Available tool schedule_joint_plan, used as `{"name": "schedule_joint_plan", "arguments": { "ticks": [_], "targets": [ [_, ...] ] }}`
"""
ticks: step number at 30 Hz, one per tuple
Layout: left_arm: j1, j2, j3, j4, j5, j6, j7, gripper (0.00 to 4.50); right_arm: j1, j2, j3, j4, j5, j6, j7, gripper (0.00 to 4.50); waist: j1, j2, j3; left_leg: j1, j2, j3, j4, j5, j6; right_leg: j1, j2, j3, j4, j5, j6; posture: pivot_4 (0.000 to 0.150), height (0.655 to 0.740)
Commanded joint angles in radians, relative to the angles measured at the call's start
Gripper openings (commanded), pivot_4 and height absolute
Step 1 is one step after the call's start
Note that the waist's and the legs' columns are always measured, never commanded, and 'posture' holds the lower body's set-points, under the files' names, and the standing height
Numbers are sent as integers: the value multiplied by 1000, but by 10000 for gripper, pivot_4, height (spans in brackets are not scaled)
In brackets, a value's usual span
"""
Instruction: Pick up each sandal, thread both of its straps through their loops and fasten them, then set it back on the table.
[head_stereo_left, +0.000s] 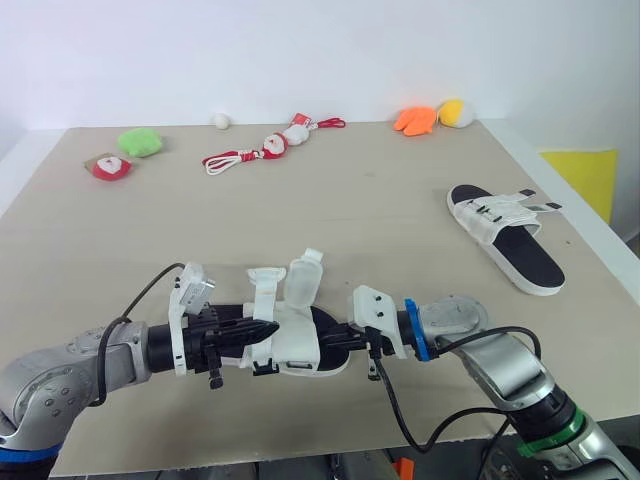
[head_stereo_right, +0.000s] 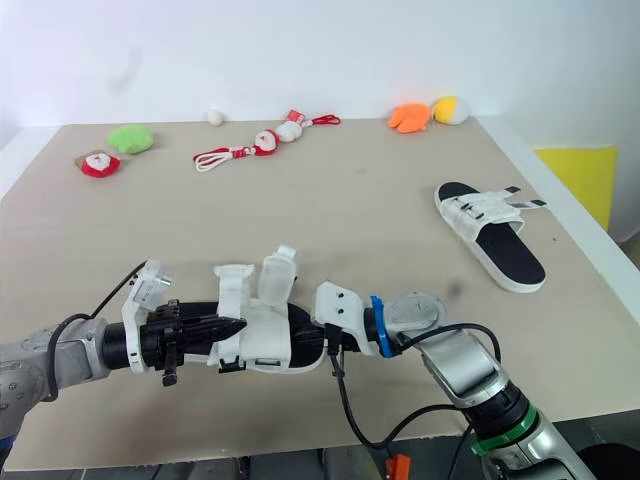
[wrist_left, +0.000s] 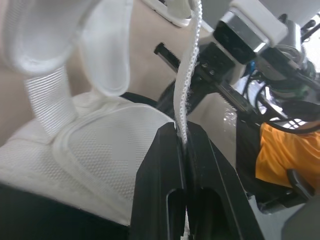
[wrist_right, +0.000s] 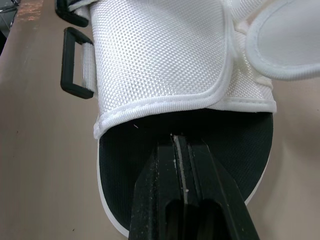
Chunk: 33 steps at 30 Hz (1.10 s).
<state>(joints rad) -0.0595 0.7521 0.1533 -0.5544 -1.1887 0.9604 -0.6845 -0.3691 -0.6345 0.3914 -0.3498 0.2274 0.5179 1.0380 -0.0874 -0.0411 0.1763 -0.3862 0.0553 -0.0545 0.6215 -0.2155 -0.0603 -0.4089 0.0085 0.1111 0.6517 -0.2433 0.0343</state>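
The threading step was in hand on the near sandal (head_stereo_left: 290, 345), which lay between the two arms close to the front edge of the table (head_stereo_left: 380, 200); whether it rested on the surface or hung just above it could not be told. The right gripper (wrist_right: 180, 142) was shut on nothing, its tips resting on top of the black sole (wrist_right: 235, 145), serving as an anchor. The left gripper (wrist_left: 180, 134) was pinched tight on the thin edge of a white strap (wrist_left: 189, 70). The two strap ends (head_stereo_left: 305, 275) stood up loose above the upper, and the black loops (wrist_right: 75, 62) on its side looked empty (so I judged neither strap fastened yet). The next move would call for steering the pinched strap end down to its loop and feeding it through while the right arm held the sole steady, probably with a regrip nearer the tip. The front edge was the hazard, since a sandal let slip there could fall off the table. Open room lay ahead and to the left. The second sandal (head_stereo_left: 505, 235) sat well apart near the right edge, and the soft toys (head_stereo_left: 270, 147) lined the far edge, clear of the work.
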Motion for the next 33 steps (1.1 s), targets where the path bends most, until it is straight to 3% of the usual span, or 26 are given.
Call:
{"name": "schedule_joint_plan", "arguments": {
  "ticks": [1,8,19,25,33],
  "targets": [
    [14,17,19,-52,-68,14,-18,239,23,-4,46,35,-28,28,0,0,0,0,0,0,0,0,0,0,0,0,0,0,0,0,0,1500,7400],
    [18,42,14,-48,-87,18,-9,239,27,-3,46,30,-26,31,0,0,0,0,0,0,0,0,0,0,0,0,0,0,0,0,0,1500,7400],
    [94,104,-38,-69,65,-38,-83,239,28,-5,41,29,-25,34,-1,0,-1,1,0,1,2,0,-2,-1,-1,-1,2,0,0,-2,-3,1500,7400],
    [106,70,-17,-30,84,-87,-68,239,30,-7,40,28,-24,35,-2,0,-1,1,0,1,3,0,-2,-2,-1,-1,2,0,0,-2,-4,1500,7400],
    [135,12,62,-4,-27,-111,-65,239,24,-6,40,31,-24,36,1,0,0,1,0,1,3,0,-2,-2,-1,-1,2,0,0,-2,-4,1500,7400]
  ]
}}
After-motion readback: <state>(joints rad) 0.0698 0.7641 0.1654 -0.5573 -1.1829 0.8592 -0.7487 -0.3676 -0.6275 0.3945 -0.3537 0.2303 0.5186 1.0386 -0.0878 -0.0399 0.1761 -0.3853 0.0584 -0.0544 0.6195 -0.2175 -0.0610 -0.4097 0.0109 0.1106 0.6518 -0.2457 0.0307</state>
